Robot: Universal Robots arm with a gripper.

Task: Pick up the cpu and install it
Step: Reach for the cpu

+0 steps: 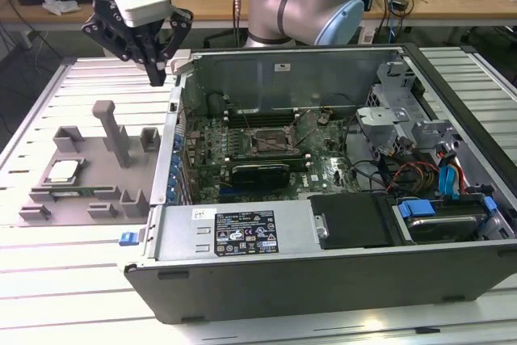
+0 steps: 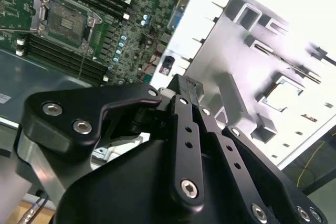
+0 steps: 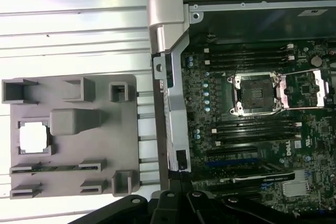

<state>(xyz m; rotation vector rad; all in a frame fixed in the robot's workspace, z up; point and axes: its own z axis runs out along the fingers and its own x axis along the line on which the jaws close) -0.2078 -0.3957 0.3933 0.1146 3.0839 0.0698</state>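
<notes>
The cpu (image 1: pixel 63 171) is a small square chip with a silver top. It lies flat in a recess of the grey holder plate (image 1: pixel 133 179) at the exterior view's left, and shows pale in the first wrist view (image 3: pixel 34 137). My gripper (image 1: pixel 157 77) hangs high above the table between the holder plate and the computer case's left wall. Its fingers meet at the tips with nothing between them (image 2: pixel 184 85). The open cpu socket (image 1: pixel 271 145) sits mid-motherboard with its metal frame lifted (image 3: pixel 257 94).
The open computer case (image 1: pixel 242 236) lies on a slatted metal table. Inside are a black graphics card (image 1: pixel 258 171), memory slots, drive cages and cables at the exterior view's right. Upright grey posts (image 1: pixel 109 131) stand on the holder plate.
</notes>
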